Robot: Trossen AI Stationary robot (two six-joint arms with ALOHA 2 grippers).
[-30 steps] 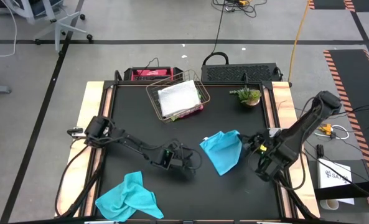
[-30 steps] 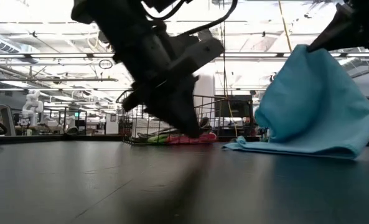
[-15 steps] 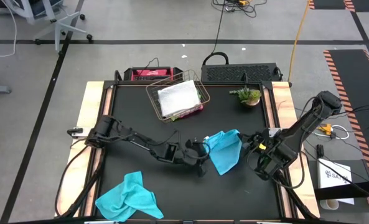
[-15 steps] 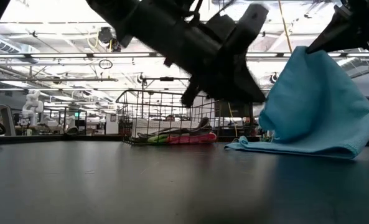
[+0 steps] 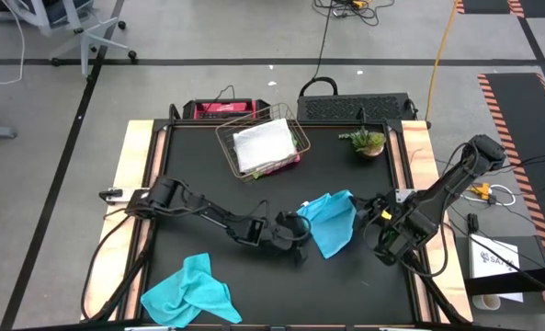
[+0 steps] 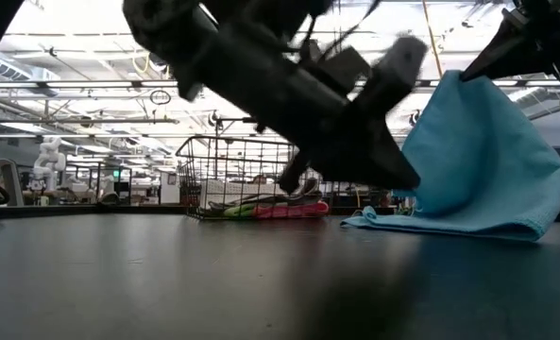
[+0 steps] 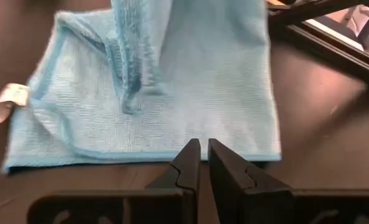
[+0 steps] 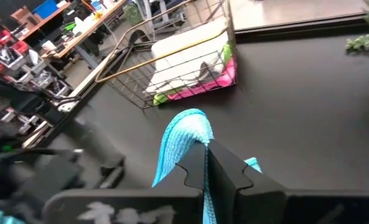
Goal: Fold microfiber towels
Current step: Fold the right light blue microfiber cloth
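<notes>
A turquoise towel lies right of the table's middle, with one end raised into a peak and its lower part spread on the table. My right gripper is shut on that raised end. My left gripper is slightly open and hovers low at the towel's left edge, its fingertips pointing at it. A second turquoise towel lies crumpled at the near left. A light grey towel lies on top of pink and lime green ones in the wire basket. My right gripper pinches a bunched fold at the towel's raised end between its two fingers. It holds that end up, and the cloth hangs from it in a slanted sheet, with the lower edge lying on the table. I cannot tell whether my left gripper's slightly parted fingertips touch the towel's edge.
The copper wire basket stands at the far middle of the table. A small potted plant stands at the far right. Bare black table top lies between the two turquoise towels and in front of the basket.
My left gripper has travelled toward the table's right edge, low over the table, up to the left edge of the held turquoise towel. My right gripper and the towel have kept still.
</notes>
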